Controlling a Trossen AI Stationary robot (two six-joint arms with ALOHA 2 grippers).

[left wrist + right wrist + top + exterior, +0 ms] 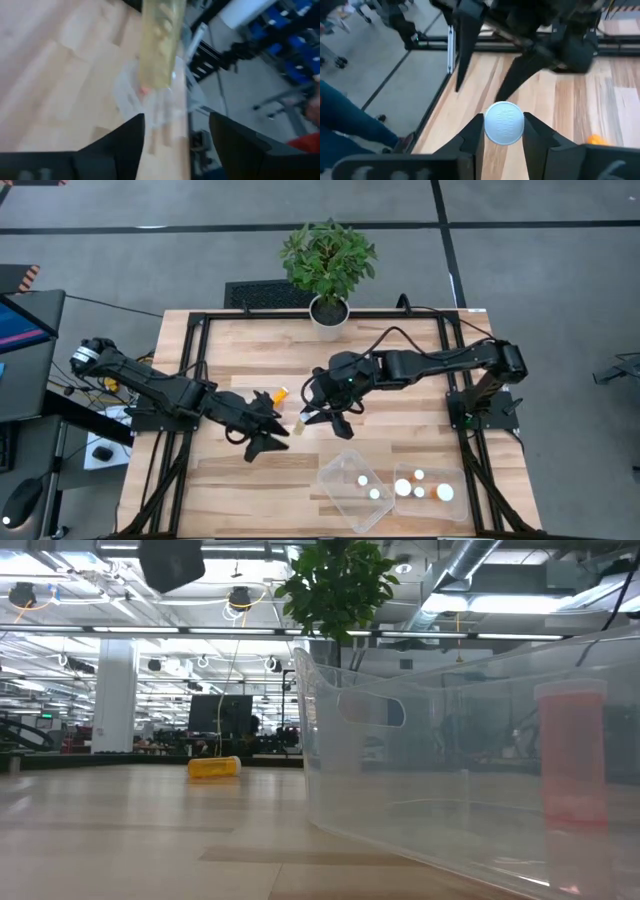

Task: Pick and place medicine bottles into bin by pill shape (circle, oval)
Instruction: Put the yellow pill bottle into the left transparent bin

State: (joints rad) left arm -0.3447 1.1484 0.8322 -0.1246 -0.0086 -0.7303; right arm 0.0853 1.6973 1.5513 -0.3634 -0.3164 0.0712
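Mid-bench handover: right hand [504, 131] clamps yellowish bottle [504, 123] by its white cap, so left hand [176, 131] stands spread, nothing held. Orange bottle [281, 393] lies loose on bench [400, 340], well apart from clear bins [352, 492]

**What the frames keep from view**

The pale yellowish bottle [159, 45] in the left wrist view is smeared with blur and cut off by the picture's edge — its cap lies out of sight. In the right wrist view only the white cap [504, 123] of the bottle shows; the body behind it is hidden, and the raised print on the cap is too small to read. Seen from above, the bottles [418, 485] in the clear bins [352, 498] are bright specks — pill shapes cannot be told. At table height, only part of one gripper shows.
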